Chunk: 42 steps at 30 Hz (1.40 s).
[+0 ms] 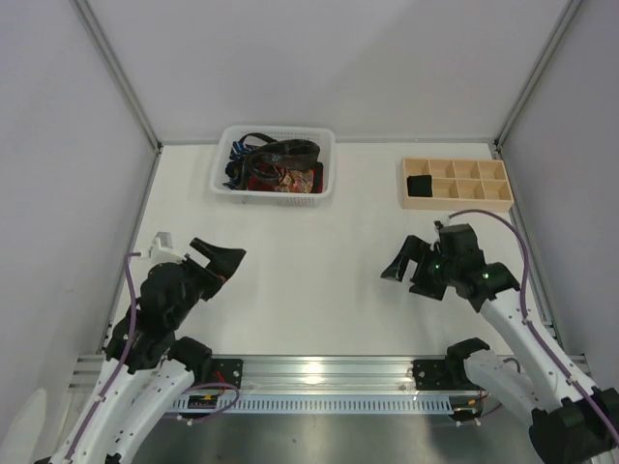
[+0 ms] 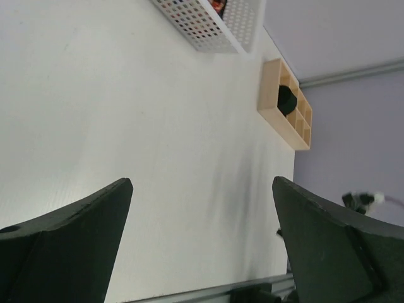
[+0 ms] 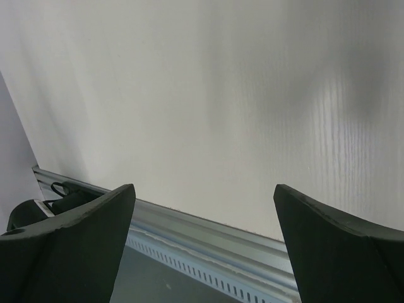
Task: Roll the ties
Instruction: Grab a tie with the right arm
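Observation:
Several ties [image 1: 276, 164] lie tangled in a white mesh basket [image 1: 224, 176] at the back of the table: dark, blue, red and orange-patterned ones. One dark rolled tie [image 1: 420, 185] sits in the near-left compartment of the wooden tray [image 1: 470, 200], and shows in the left wrist view as a dark roll [image 2: 287, 100]. My left gripper [image 1: 219, 259] hovers open over the near-left table, nothing between its fingers. My right gripper [image 1: 412, 261] hovers open over the near-right table, also holding nothing.
The basket's corner [image 2: 208, 28] and the tray [image 2: 271, 95] appear far ahead in the left wrist view. A metal rail [image 3: 208, 230] runs along the table's near edge. Grey walls enclose the table on three sides.

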Motion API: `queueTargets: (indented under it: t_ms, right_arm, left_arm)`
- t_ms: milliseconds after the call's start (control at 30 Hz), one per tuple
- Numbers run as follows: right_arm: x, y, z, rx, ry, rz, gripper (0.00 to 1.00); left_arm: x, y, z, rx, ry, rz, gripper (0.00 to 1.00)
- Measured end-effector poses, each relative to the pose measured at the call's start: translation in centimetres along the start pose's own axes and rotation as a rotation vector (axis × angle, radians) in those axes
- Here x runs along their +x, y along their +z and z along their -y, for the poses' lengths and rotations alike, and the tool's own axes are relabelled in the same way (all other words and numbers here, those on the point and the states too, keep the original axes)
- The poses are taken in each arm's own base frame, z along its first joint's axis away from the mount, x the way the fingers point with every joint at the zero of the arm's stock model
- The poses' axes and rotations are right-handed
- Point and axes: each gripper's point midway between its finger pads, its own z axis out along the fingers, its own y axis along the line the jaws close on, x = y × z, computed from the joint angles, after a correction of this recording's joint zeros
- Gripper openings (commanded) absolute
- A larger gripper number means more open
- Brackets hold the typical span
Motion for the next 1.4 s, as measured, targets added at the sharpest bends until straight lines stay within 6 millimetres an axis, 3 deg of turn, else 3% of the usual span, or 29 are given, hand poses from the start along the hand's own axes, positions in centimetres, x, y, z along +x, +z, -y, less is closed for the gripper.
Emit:
queueTargets:
  t_ms: [133, 267, 400, 533, 733, 800, 967, 1133, 1400]
  right_arm:
    - [-4.0, 1.0, -3.3, -0.022, -0.104, 0.040, 0.99]
    - [-8.0, 4.7, -8.7, -0.081, -0.257, 0.073, 0.88]
    - [-11.2, 8.7, -15.1, -0.158, -0.396, 0.115, 0.83]
    - [-13.3, 13.0, -23.5, -0.266, -0.585, 0.186, 0.72]
    - [-15.3, 19.2, -33.1, -0.377, -0.771, 0.294, 0.62]
    - [-16.2, 21.2, -34.3, -0.382, -0.807, 0.326, 0.60]
    - [-17.9, 25.9, -35.1, -0.381, -0.883, 0.374, 0.51]
    - [-18.3, 28.4, -35.4, -0.406, -0.941, 0.392, 0.50]
    - [-16.8, 31.2, -33.9, -0.412, -1.011, 0.343, 0.48]
  left_arm:
    - [0.4, -1.1, 1.3, 0.098, 0.111, -0.032, 1.00]
    - [0.5, -1.2, 1.7, 0.113, 0.194, -0.053, 1.00]
    - [-0.2, -0.1, 0.5, -0.092, 0.282, -0.105, 1.00]
    - [-3.2, 0.4, -2.0, -0.382, 0.353, -0.051, 1.00]
    - [-6.3, -1.6, -4.5, -0.562, 0.418, 0.070, 1.00]
    - [-6.7, -2.1, -4.6, -0.561, 0.417, 0.095, 1.00]
    - [-6.4, -2.6, -4.9, -0.526, 0.391, 0.112, 1.00]
    - [-5.5, -2.7, -5.7, -0.502, 0.382, 0.092, 1.00]
    - [-4.9, -3.5, -5.4, -0.419, 0.340, 0.099, 1.00]
